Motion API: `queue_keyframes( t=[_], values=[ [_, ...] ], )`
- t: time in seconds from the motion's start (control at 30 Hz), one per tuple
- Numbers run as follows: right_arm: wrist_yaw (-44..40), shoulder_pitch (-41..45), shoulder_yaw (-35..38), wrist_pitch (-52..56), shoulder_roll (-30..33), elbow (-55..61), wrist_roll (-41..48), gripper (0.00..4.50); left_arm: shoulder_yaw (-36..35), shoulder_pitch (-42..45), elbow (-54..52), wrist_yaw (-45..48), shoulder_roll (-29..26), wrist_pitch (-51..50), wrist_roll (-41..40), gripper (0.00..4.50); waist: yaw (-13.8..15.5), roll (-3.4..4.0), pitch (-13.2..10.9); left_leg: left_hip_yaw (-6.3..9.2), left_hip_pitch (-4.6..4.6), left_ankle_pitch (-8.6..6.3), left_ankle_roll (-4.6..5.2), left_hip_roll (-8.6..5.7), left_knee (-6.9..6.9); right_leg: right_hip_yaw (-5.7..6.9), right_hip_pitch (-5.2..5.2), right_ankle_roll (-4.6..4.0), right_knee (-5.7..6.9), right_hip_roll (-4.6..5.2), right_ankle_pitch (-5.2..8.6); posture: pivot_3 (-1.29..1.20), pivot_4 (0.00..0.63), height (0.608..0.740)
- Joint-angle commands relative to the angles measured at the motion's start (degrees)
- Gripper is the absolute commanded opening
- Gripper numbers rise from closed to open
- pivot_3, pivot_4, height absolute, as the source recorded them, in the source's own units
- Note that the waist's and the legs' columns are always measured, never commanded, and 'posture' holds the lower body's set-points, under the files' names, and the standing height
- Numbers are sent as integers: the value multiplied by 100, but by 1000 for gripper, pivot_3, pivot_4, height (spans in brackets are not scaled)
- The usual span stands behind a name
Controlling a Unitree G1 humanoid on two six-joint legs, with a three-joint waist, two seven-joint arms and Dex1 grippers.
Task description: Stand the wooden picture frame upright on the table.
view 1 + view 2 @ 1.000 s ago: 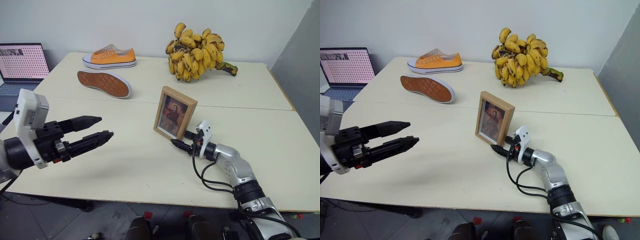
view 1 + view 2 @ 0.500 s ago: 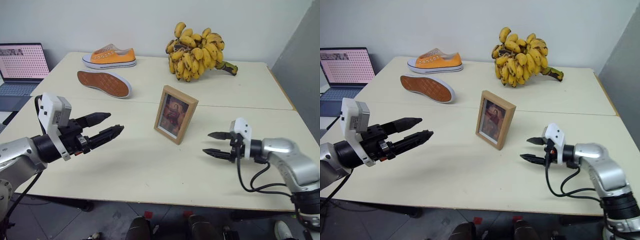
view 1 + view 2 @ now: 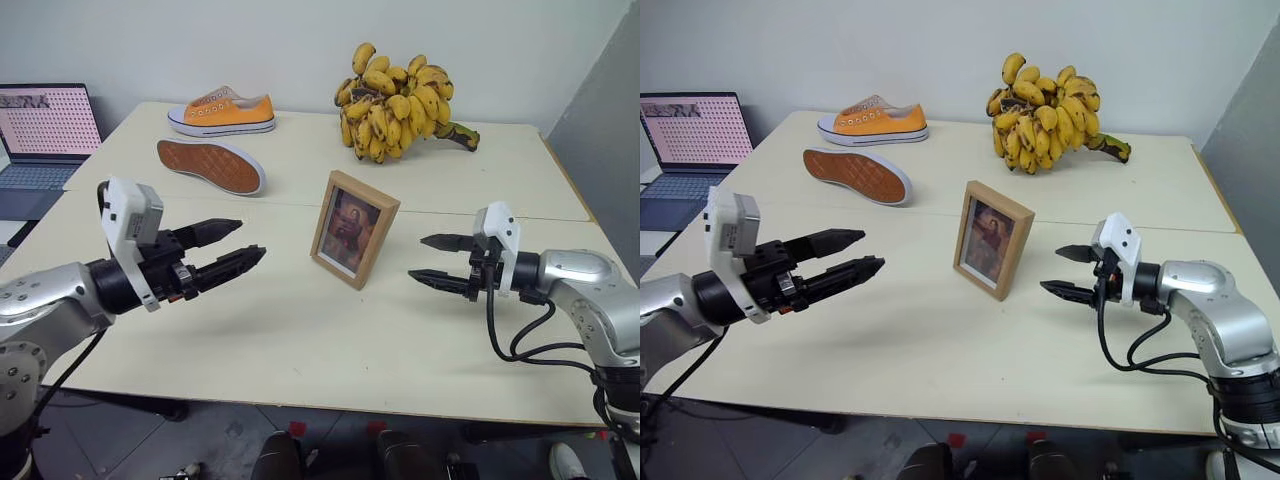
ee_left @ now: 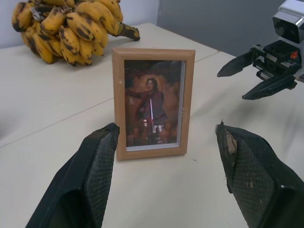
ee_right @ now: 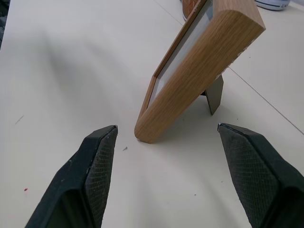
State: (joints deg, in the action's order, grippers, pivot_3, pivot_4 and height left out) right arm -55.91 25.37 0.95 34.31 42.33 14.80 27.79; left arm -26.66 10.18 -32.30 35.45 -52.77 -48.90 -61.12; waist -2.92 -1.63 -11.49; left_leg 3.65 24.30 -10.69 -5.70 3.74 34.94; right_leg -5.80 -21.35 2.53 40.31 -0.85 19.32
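The wooden picture frame is stood upright near the middle of the pale worktop, long axis vertical, leaned back on a dark easel stand seen from the right wrist. Its portrait is faced toward seven o'clock. The left gripper and right gripper are held apart from it, fingers spread, nothing gripped.

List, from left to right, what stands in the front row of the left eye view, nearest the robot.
left gripper → wooden picture frame, upright on the table → right gripper
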Motion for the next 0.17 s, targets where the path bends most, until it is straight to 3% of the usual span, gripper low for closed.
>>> queue_keyframes(
  t=[0.03,0.17],
  values=[
    [109,1,185,114,-38,265,207,3553,32,178,-187,-112,53,262,153,3466,1,0,0,1,0,0,0,0,0,1,0,0,0,0,0,0,150,740],
    [148,-2,209,167,-66,311,283,3553,144,305,-133,-227,54,216,213,3466,1,0,0,2,0,0,0,-1,2,1,1,1,0,-1,-1,0,150,740]
  ],
)
